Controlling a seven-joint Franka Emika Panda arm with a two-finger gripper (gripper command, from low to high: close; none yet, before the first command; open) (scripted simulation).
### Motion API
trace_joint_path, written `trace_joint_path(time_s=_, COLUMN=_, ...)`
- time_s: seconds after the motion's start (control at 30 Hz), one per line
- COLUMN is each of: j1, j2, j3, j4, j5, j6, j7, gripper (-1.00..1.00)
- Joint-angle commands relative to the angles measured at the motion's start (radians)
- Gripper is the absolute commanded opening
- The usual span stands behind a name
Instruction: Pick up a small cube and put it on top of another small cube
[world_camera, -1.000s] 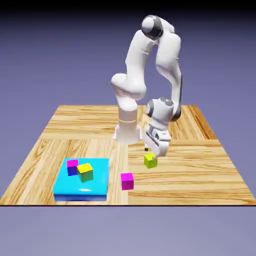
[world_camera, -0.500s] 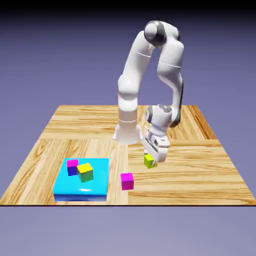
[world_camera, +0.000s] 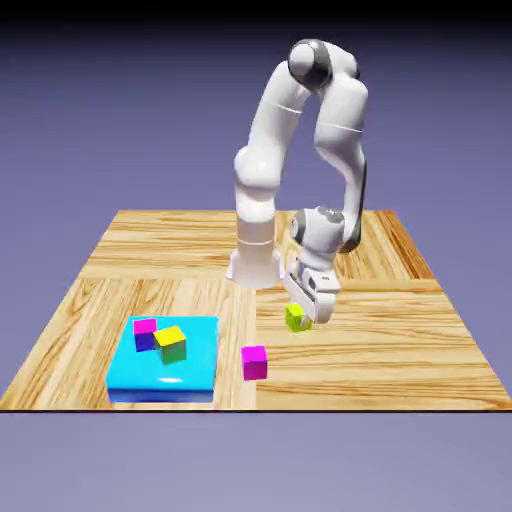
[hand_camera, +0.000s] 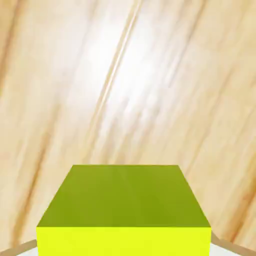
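The lime yellow-green small cube (world_camera: 296, 318) is held just above the wooden table near its middle, and my gripper (world_camera: 299, 315) is shut on it from above. In the hand view the same small cube (hand_camera: 124, 210) fills the lower half of the picture, with only slivers of the grey fingers at the bottom corners. The magenta-pink small cube (world_camera: 254, 362) stands alone on the table, nearer the front edge and toward the exterior view's left of the held cube.
A flat cyan block (world_camera: 165, 372) lies at the front on the exterior view's left. On it stand a magenta-topped cube (world_camera: 146, 333) and a yellow-topped cube (world_camera: 170, 344), touching each other.
The hand came down over the lime small cube, and its jaws, open before, have closed on it. The cube has risen slightly with the hand.
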Motion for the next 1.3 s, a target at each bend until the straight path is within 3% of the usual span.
trace_joint_path(time_s=0.0, j1=0.036, j2=-0.001, j3=-0.036, j4=-0.002, j5=-0.004, j6=-0.01, j7=0.004, gripper=-1.0)
trace_joint_path(time_s=0.63, j1=0.724, j2=-0.02, j3=-0.712, j4=-0.046, j5=-0.08, j6=-0.211, j7=0.072, gripper=-1.0)
trace_joint_path(time_s=1.27, j1=0.999, j2=0.174, j3=-1.4, j4=0.147, j5=-0.62, j6=-0.305, j7=0.247, gripper=-1.0)
